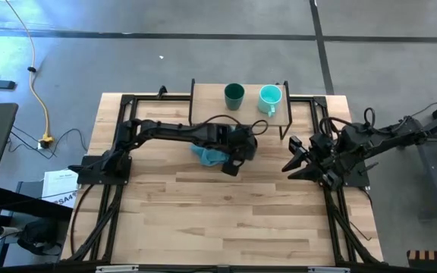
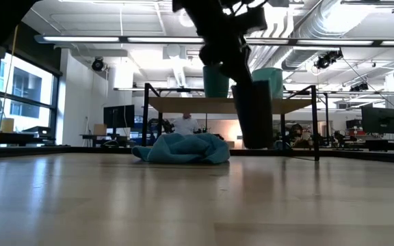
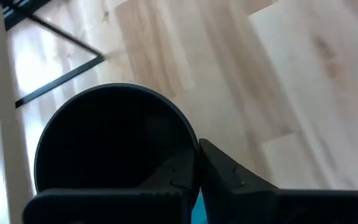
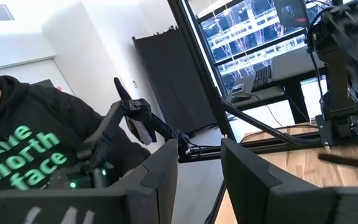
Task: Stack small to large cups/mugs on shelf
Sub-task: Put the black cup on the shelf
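Left gripper [image 1: 240, 149] is clamped on the black cup [image 3: 114, 146], one finger [image 3: 232, 177] outside the rim and the other inside the wall, so the round, smooth, dark cup sits right at its fingertips. The low view shows the cup [image 2: 253, 115] hanging upright, its base above the tabletop [image 2: 197, 198], in front of the shelf [image 2: 231, 104] and level with the shelf's thin dark metal legs. Just beyond the gripper, the shelf [image 1: 207, 102] carries two more cups on its light wooden board: the dark teal-green cup [image 1: 234, 95], a plain cylinder, and beside it, apart from it, the light turquoise mug [image 1: 270, 97] with its handle. Right beside the gripper, toward the left arm's base, a soft, crumpled blue-teal cloth [image 1: 209, 156] lies on the pale, grained wooden planks; in the low view it is a rumpled heap [image 2: 183, 148].

Right gripper [image 1: 298, 158] waits well off to the far side of the held cup, near the table's right edge, its two flat dark fingers [image 4: 160, 171] parted and holding nothing. Past them its wrist view shows a person's dark hooded sweatshirt [image 4: 27, 149].
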Tool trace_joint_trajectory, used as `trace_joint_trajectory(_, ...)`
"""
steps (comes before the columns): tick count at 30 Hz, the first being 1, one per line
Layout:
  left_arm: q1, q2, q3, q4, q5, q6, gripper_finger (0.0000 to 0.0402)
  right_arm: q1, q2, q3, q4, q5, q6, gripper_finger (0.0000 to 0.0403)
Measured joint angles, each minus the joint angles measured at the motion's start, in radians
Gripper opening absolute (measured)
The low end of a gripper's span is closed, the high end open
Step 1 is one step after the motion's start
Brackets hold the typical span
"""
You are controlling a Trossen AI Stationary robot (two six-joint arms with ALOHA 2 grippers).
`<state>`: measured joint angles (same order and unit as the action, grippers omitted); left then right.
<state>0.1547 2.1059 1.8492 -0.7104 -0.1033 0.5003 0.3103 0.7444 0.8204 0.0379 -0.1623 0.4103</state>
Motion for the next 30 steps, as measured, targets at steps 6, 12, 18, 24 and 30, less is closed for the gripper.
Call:
trace_joint_trajectory(6, 0.002, -0.001, 0.142, -0.187, 0.104, -0.018, 0.0003, 0.000, 0.000, 0.000, -0.012, 0.000, -0.002, 0.0112)
trace_joint_trajectory(12, 0.002, -0.002, 0.264, -0.385, 0.116, -0.019, 0.0002, 0.000, 0.000, 0.000, -0.012, 0.000, -0.009, 0.0112)
trace_joint_trajectory(18, 0.002, -0.002, 0.355, -0.532, 0.123, -0.018, 0.0001, 0.000, 0.000, 0.000, -0.013, 0.000, -0.020, 0.0112)
trace_joint_trajectory(24, 0.012, -0.002, 0.412, -0.648, 0.129, -0.023, 0.0001, 0.000, 0.000, 0.000, -0.013, 0.000, -0.026, 0.0112)
trace_joint_trajectory(30, 0.056, -0.008, 0.429, -0.740, 0.149, -0.051, 0.0000, 0.000, 0.000, 0.000, -0.013, 0.000, -0.019, 0.0112)
